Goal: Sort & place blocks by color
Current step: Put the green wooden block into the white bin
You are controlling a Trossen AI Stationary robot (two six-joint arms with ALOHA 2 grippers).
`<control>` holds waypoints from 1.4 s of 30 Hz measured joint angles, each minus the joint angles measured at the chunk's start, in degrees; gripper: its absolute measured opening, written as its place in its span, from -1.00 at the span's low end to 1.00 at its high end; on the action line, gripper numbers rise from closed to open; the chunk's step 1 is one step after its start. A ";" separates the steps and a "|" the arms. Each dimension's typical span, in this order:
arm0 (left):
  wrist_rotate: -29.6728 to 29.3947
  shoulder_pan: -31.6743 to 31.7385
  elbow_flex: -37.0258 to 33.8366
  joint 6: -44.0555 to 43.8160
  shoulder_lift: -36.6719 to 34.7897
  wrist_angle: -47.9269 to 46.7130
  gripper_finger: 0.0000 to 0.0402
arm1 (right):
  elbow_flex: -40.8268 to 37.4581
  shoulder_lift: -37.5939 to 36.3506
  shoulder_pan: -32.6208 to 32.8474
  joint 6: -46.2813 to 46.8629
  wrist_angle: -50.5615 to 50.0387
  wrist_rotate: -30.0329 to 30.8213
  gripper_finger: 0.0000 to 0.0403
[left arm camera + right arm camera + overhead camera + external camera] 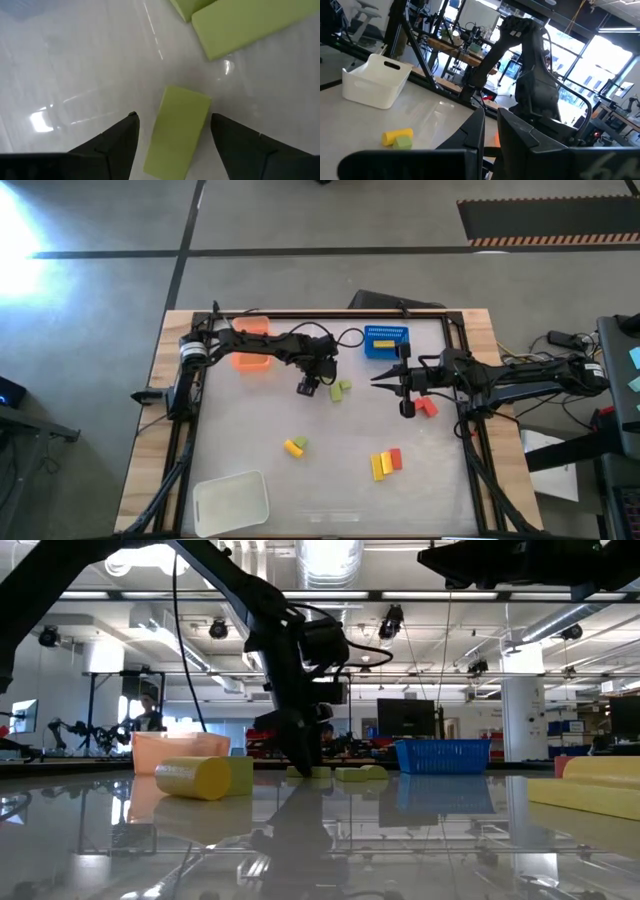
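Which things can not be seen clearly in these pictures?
- Orange tray, high view: the left arm covers part of it.
- Green block, left wrist view: near end cut off by the picture edge.
- Red blocks, high view: right gripper overlaps them; their number is unclear.

No text, label, brand, number or sign could be read in any view; the blocks [386, 463] and trays [231, 502] bore no markings, and the room beyond the table showed nothing legible
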 joint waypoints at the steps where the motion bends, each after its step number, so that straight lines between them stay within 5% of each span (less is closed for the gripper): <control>1: -0.01 0.00 -0.02 0.01 0.05 0.08 0.11 | 0.00 0.00 0.00 0.00 -0.05 0.00 -0.79; 11: -0.21 -0.04 -0.25 -0.23 0.10 0.40 -0.47 | 0.00 0.00 0.00 -0.14 -0.14 0.02 -0.79; 16: -1.11 -0.44 0.06 -0.58 0.00 -0.02 -0.47 | 0.00 0.00 0.01 -0.37 -0.14 0.02 -0.79; 22: -8.75 -2.71 0.06 -1.33 -3.53 -1.47 -0.47 | 0.00 0.00 0.01 -0.62 -0.14 0.04 -0.79; 34: -9.40 -11.57 -0.07 -16.44 -19.81 -7.17 -0.47 | 0.24 0.00 -0.01 -2.11 -0.09 0.07 -0.79; 42: -9.54 -20.53 -0.64 -35.71 -29.83 -13.59 -0.47 | 0.37 -0.13 -0.01 -2.59 -0.18 0.09 -0.79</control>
